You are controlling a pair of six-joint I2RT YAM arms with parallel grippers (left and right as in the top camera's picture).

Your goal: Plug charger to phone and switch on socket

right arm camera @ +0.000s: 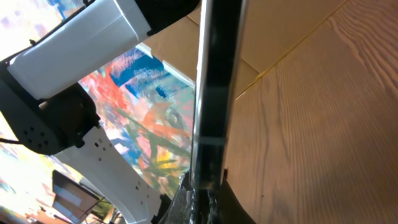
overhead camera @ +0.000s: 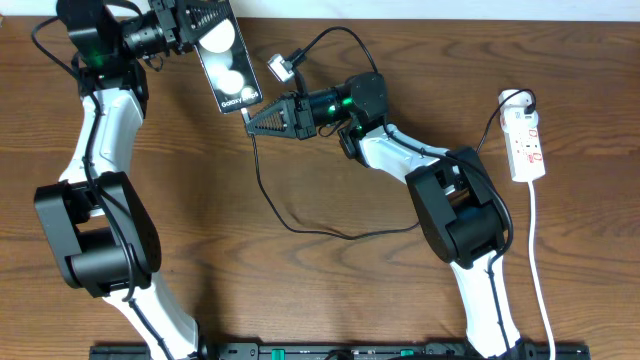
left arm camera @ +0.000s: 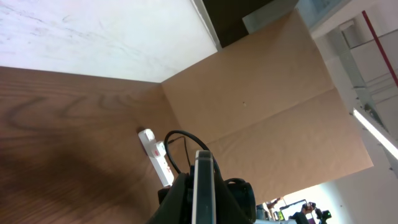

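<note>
Your left gripper (overhead camera: 203, 30) is clamped on one end of the phone (overhead camera: 225, 62), which looks raised off the table at a tilt. Your right gripper (overhead camera: 252, 115) sits at the phone's lower end with its jaws drawn together on the charger (overhead camera: 262, 190), whose cable falls away below the phone in a loose loop. The plug tip is hidden between the fingers and the phone, so you cannot confirm that it lines up with the port, and that is the main risk. If you push with the tip off-axis, it skids along the phone's edge or levers the phone round in the left jaws, since only one end is held. If you push too hard, the plug may slide back through the right fingers instead of seating. Mind the slack as well, because a tug on it could drag the socket (overhead camera: 527, 145), which lies well apart from the phone on the right arm's side.
</note>
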